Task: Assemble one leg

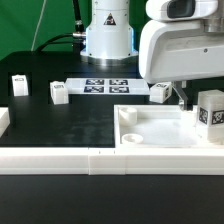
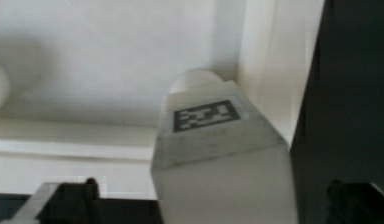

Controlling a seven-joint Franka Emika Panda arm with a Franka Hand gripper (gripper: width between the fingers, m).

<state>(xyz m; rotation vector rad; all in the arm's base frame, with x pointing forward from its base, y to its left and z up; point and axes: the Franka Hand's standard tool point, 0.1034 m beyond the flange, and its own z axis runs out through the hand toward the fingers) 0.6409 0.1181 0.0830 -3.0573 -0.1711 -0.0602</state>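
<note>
One leg [image 1: 211, 110], a small white block with a black-and-white tag, stands upright on the large white panel [image 1: 160, 128] near its edge on the exterior view's right. My gripper [image 1: 200, 98] hangs right over it. In the wrist view the leg [image 2: 210, 130] lies between my two fingers [image 2: 68, 203], with a gap showing on each side, so the jaws stand open around it. Three more legs lie on the black table: one [image 1: 20, 85] and another [image 1: 58, 93] at the exterior view's left, and one [image 1: 160, 92] behind the panel.
The marker board [image 1: 105, 86] lies at the back centre by the robot base [image 1: 107, 35]. A low white wall [image 1: 60, 160] runs along the front. The panel has a round corner hole [image 1: 130, 137].
</note>
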